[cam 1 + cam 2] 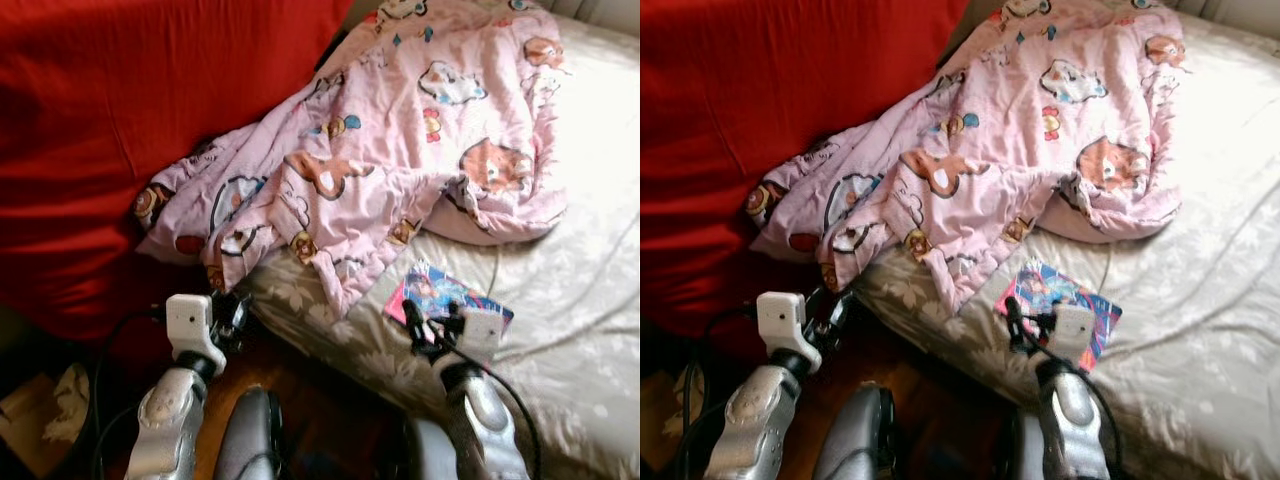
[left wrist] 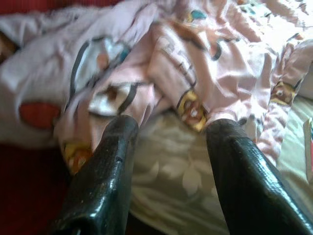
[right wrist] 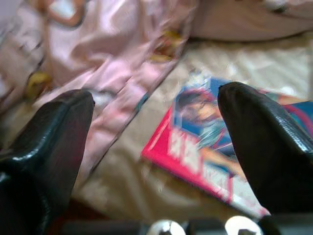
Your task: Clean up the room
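Book (image 1: 447,297) lies on the bed (image 1: 560,310) near its edge, right of the blanket (image 1: 380,150). Our right gripper (image 3: 156,142) hovers over it, fingers spread wide, empty; our left gripper (image 2: 168,147), less widely open, faces the blanket hem. We should straddle the book's near edge before closing.
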Available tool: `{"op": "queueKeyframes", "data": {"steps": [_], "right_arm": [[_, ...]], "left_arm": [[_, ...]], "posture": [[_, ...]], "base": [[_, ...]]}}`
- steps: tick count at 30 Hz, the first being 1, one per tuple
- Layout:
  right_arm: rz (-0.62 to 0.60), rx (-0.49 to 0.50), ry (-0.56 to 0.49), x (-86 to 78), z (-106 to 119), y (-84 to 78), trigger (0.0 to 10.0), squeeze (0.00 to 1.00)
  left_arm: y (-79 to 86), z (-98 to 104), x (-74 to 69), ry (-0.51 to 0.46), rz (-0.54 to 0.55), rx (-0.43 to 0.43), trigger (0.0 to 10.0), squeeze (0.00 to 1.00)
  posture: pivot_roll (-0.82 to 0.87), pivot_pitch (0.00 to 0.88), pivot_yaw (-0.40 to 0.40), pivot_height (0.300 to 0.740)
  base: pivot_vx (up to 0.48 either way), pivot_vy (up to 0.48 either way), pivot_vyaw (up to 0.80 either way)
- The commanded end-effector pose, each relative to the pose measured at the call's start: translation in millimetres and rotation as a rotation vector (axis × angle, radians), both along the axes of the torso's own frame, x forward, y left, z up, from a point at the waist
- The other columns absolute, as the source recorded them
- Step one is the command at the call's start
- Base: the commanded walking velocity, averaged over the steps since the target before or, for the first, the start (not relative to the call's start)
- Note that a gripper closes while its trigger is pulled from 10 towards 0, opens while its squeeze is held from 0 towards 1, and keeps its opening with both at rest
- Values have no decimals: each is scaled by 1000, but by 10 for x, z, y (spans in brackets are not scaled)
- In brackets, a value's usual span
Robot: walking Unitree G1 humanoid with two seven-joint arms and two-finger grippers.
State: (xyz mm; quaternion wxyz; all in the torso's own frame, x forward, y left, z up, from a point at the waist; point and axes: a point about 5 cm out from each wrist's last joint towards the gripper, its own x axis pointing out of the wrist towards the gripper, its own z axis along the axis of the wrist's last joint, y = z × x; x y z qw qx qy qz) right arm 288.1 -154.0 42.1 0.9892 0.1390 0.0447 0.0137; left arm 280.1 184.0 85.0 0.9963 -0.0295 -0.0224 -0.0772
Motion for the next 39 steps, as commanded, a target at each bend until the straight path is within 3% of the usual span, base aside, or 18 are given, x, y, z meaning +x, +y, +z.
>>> {"op": "queueKeyframes", "data": {"steps": [1, 15, 18, 25, 26, 28, 33, 35, 39], "right_arm": [[-90, 13, 25, -41, -57, -151, 10000, 0], [-236, -6, 71, -128, -151, -443, 10000, 0], [-313, 6, 102, -163, -204, -580, 10000, 0], [-324, 108, 183, -218, -383, -547, 10000, 0], [-330, 142, 200, -228, -418, -544, 10000, 1000], [-369, 205, 234, -254, -483, -557, 10000, 1000], [-402, 247, 261, -281, -544, -571, 10000, 1000], [-400, 238, 275, -286, -569, -588, 10000, 0], [-400, 246, 273, -269, -564, -597, 10000, 0]], "left_arm": [[-32, -72, -43, 32, -14, -17, 10000, 0], [-33, -80, -61, 32, -10, -15, 10000, 0], [-26, -83, -66, 33, -10, -14, 10000, 0], [-22, -90, -82, 37, -15, -10, 10000, 0], [-18, -89, -84, 37, -14, -8, 10000, 0], [-4, -82, -87, 36, -12, -5, 10000, 0], [30, -78, -81, 37, -9, 8, 10000, 0], [76, -74, -74, 41, -2, 20, 10000, 0], [105, -69, -74, 44, -1, 28, 10000, 0]], "posture": [[47, 256, 13, 612], [54, 246, 7, 612], [53, 245, 11, 612], [67, 248, 18, 612], [69, 249, 18, 612], [87, 262, 23, 612], [105, 279, 35, 612], [115, 288, 46, 612], [125, 301, 58, 612]], "base": [[285, 0, 0], [103, 0, 0], [0, 0, 0], [0, 0, 0], [0, 0, 0], [0, 0, 0], [0, 0, 0], [0, 0, 0], [0, 0, 0]]}}
